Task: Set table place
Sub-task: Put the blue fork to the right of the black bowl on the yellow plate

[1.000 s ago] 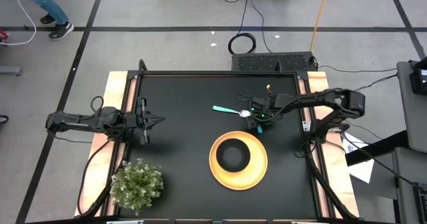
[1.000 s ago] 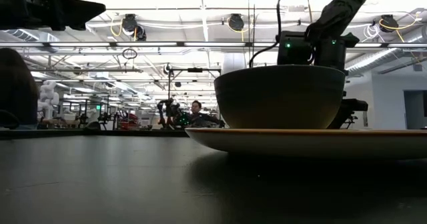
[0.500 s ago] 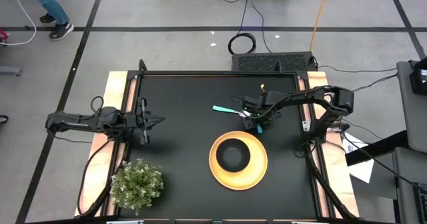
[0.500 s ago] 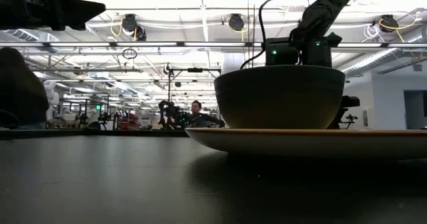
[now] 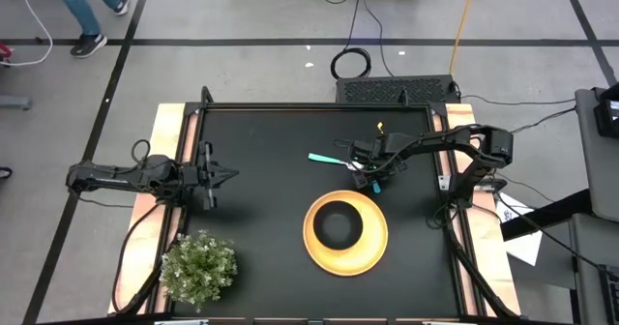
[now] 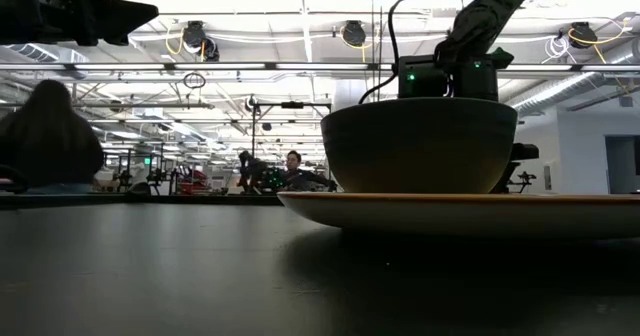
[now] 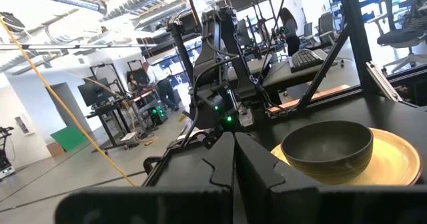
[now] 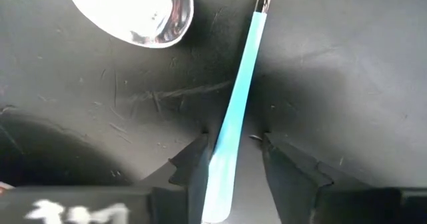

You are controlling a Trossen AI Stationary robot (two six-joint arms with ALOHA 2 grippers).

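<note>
From above, the right gripper (image 5: pixel 360 162) is down over teal cutlery (image 5: pixel 324 159) on the table (image 5: pixel 261 219), just beyond the plate (image 5: pixel 372 252) and bowl (image 5: pixel 338 225). The left gripper (image 5: pixel 227 175) waits at the left, shut.

The right wrist view shows fingers (image 8: pixel 193 167) narrowly straddling a teal handle (image 8: pixel 230 131), a spoon bowl (image 8: pixel 133 7) beside it.
</note>
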